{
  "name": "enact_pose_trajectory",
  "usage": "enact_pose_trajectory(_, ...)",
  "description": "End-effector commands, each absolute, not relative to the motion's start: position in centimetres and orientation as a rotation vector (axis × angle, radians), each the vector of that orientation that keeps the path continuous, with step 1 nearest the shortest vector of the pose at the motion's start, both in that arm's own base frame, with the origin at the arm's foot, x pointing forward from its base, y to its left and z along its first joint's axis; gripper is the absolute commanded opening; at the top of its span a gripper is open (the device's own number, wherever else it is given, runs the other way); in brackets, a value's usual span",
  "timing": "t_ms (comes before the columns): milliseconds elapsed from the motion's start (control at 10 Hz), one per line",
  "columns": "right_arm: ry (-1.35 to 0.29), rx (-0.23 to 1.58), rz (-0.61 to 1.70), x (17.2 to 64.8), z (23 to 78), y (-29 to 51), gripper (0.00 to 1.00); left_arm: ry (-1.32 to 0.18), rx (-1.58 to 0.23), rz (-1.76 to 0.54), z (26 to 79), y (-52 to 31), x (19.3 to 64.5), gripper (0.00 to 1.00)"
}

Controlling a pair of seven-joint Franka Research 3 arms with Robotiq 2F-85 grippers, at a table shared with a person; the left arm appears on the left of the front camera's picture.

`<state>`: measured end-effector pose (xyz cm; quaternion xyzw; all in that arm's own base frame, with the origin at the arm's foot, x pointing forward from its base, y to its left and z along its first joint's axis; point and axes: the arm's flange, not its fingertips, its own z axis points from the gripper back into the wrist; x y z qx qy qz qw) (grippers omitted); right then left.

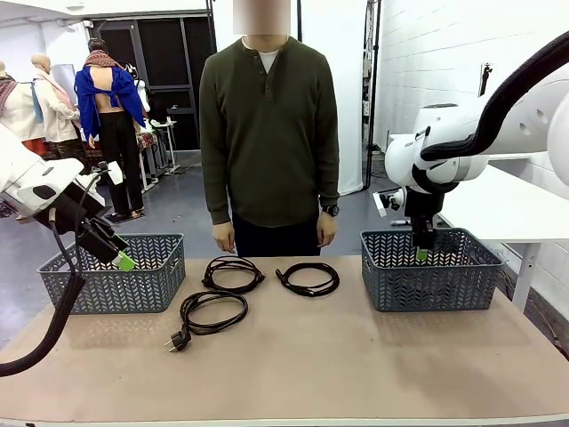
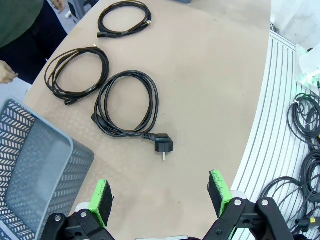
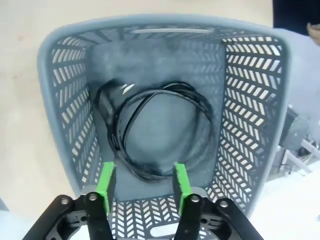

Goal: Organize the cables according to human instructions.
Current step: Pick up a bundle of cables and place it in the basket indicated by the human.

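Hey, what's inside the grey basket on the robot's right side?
One coiled black cable lies on the floor of the basket, below the open right hand. In the front view the basket wall hides it.

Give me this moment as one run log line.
left pincer open over brown table | right pincer open over grey mesh basket | one coiled black power cord inside it | three coiled black cords on table

So the white left arm (image 1: 31, 191) comes in low from the side, and the left gripper (image 2: 162, 192), black with green pads, tilts down toward the middle, fingers spread wide, holding nothing. The white right arm (image 1: 444, 133) bends at the wrist; the right gripper (image 1: 423, 252) points straight down, fingers parted, empty too.
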<state>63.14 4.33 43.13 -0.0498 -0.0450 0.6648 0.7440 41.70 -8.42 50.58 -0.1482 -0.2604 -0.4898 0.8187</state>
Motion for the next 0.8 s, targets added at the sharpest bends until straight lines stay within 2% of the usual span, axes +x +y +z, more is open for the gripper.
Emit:
enact_pose_trajectory(0, -0.124, -0.081, 1.428, 63.3, 43.8, 4.4, 1.0, -0.568, -0.334, -1.058, 50.5, -8.1, 41.9, 1.0)
enact_pose_trajectory(700, -0.083, -0.062, 1.334, 62.9, 44.9, 4.3, 1.0, -0.568, -0.334, -1.058, 50.5, -8.1, 41.9, 1.0)
